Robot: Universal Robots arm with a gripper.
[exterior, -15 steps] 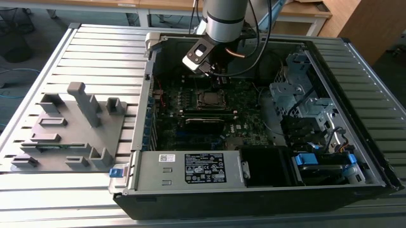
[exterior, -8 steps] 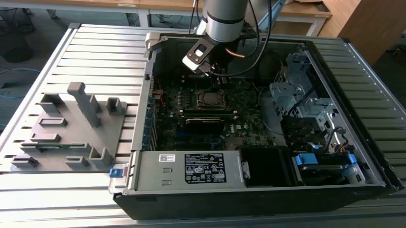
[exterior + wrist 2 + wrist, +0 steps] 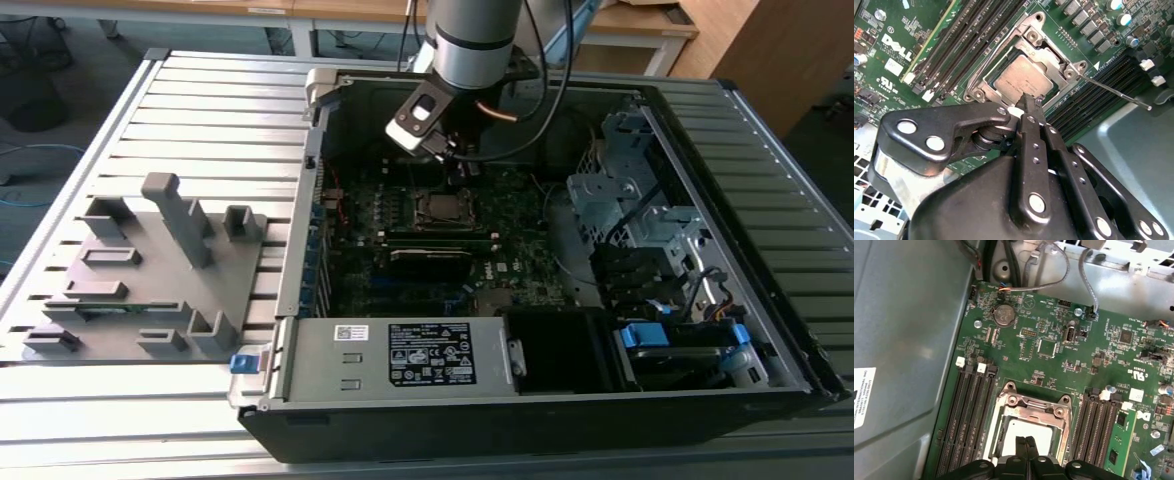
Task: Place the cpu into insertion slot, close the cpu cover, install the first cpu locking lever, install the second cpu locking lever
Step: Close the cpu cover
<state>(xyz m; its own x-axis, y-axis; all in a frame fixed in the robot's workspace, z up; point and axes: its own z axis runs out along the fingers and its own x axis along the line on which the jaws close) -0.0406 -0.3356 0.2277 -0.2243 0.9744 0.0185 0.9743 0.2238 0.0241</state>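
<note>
The cpu (image 3: 1016, 80) lies flat in the insertion slot (image 3: 975, 92) on the green motherboard. The silver cpu cover (image 3: 1051, 65) is down over it, framing its grey top. In the first wrist view the cpu (image 3: 1029, 431) shows through the cover (image 3: 1034, 407). My gripper (image 3: 1029, 101) is shut with nothing between its fingertips, which sit just above the cpu's edge. One thin locking lever (image 3: 1114, 92) sticks out from the socket corner over the memory slots. In the exterior view my gripper (image 3: 451, 152) hangs inside the case, a little behind the insertion slot (image 3: 443, 208).
Black memory slots (image 3: 974, 420) flank the socket on both sides. The case walls (image 3: 314, 200), a drive cage (image 3: 634, 205) and the power supply (image 3: 400, 355) enclose the board. Grey cables (image 3: 1054, 270) hang near the board's edge. A grey fixture (image 3: 147, 270) stands on the table at the exterior view's left.
</note>
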